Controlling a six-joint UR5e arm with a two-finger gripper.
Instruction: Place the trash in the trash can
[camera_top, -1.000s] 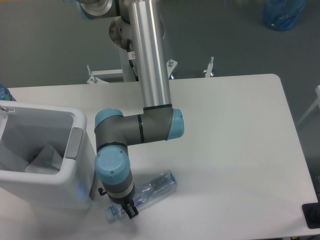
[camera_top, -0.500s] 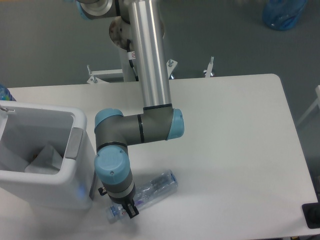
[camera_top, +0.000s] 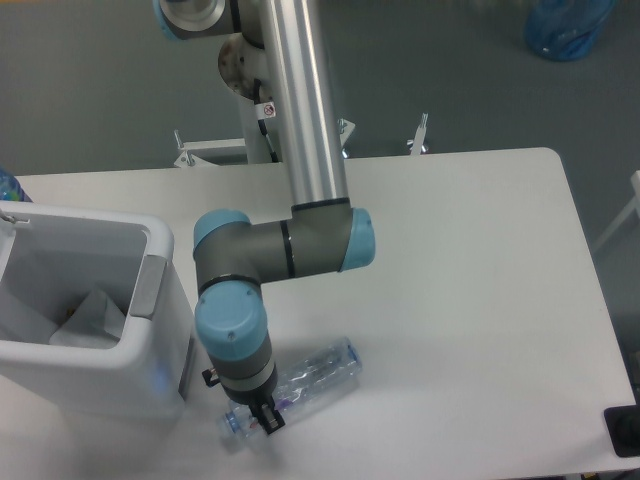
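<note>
The arm reaches down over the near edge of the white table (camera_top: 470, 260), its blue-capped wrist joint hiding most of the gripper (camera_top: 264, 418). Only the dark tips of the tool show below the wrist, set against the neck end of the crushed clear bottle (camera_top: 318, 372). The fingers appear closed around the bottle just behind its cap, though the wrist covers the jaws and the width of the gap cannot be read. The bottle lies on its side on the table, slanting from its capped end at the lower left, near the table's front edge, up to its base at the right; its purple-blue label shows near the middle.

The trash can (camera_top: 155, 285), a large white bin with a grey panel on its right rim, stands at the table's left edge, just beside the arm's wrist and apart from the bottle. Inside it, a crumpled white paper cup (camera_top: 95, 315) rests on the bottom.

Behind the table, the arm's white base frame (camera_top: 215, 150) stands on a grey floor, and a blue bag (camera_top: 568, 28) lies at the upper right.
</note>
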